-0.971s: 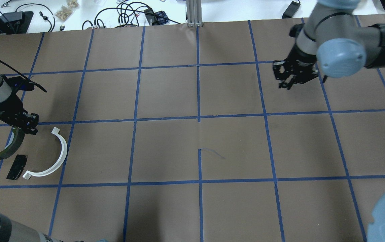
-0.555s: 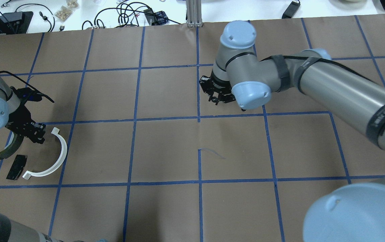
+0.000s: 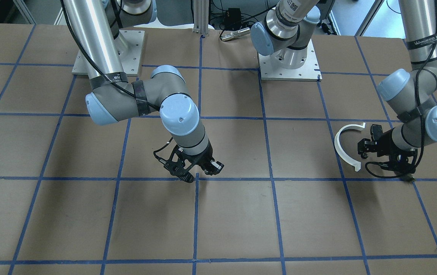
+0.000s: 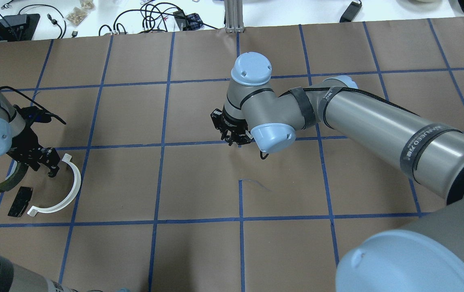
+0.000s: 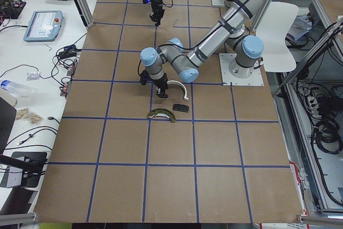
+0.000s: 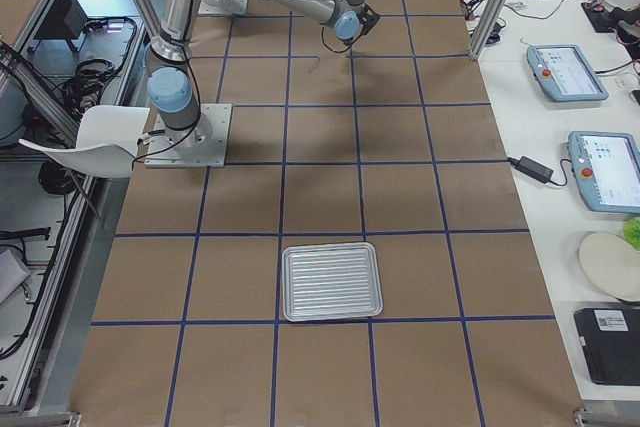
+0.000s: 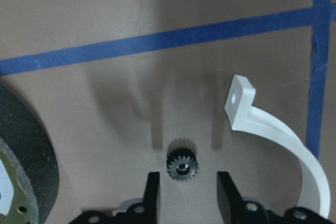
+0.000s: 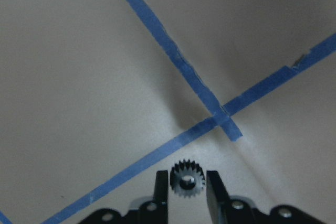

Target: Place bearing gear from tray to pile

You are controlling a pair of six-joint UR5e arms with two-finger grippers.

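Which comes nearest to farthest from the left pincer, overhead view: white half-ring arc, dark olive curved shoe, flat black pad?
1. White half-ring arc, just right of it.
2. Dark olive curved shoe, left of it.
3. Flat black pad, lower left.

tray (image 6: 331,281): ribbed shiny metal | table (image 4: 199,251): matt brown paper | arc (image 4: 78,180): white plastic

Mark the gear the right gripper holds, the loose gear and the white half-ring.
Held gear (image 8: 187,181), right wrist view, centre hub.
Loose gear (image 7: 181,166), left wrist view, centre hub.
White half-ring (image 4: 78,180), overhead view, outer bend of the arc.
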